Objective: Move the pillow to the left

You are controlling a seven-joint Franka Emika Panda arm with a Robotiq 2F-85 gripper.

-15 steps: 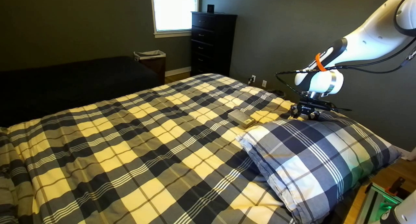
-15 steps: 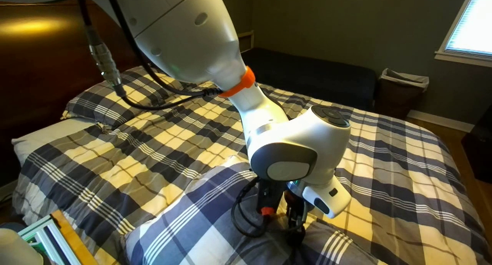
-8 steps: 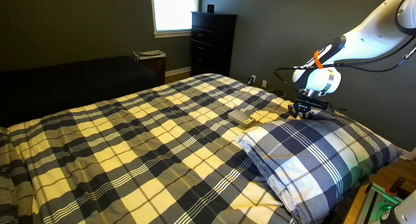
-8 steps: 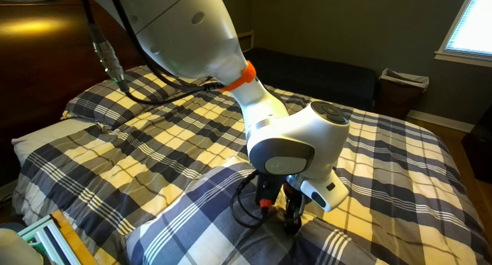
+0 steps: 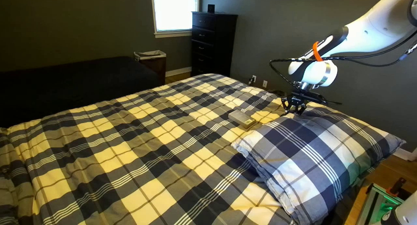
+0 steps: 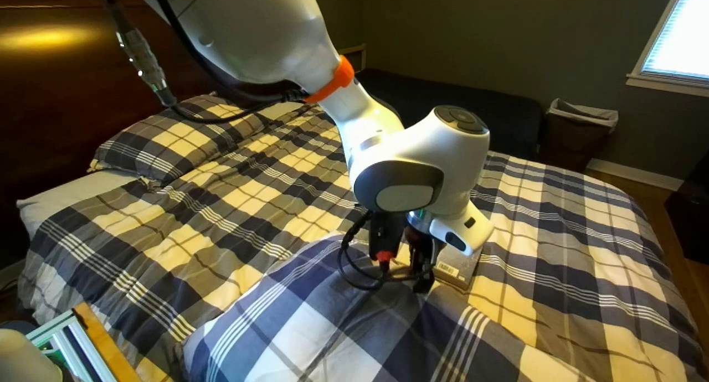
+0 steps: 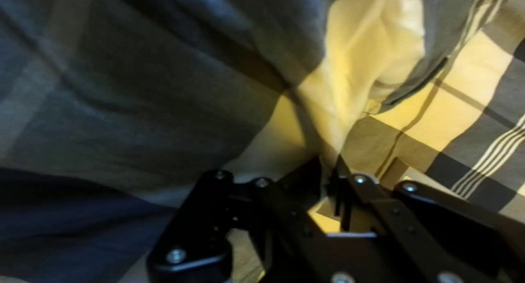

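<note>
The pillow, plump and plaid in navy, grey and white, lies on the bed's near corner in both exterior views and fills the upper left of the wrist view. My gripper is at the pillow's far edge; it also shows, partly behind the wrist, in an exterior view. In the wrist view its black fingers are close together with a fold of the pillow's pale edge pinched between them. The edge is drawn up toward the fingertips. The pillow still rests on the bed.
A grey box lies on the yellow-and-black plaid bedspread beside the pillow. Another plaid pillow and a cream-white one lie by the headboard. A metal-framed stand is near the bed's side.
My gripper has risen and moved left in an exterior view. The pillow's gripped edge has lifted and its near corner has shifted slightly left. The grey box has come into sight behind the wrist.
</note>
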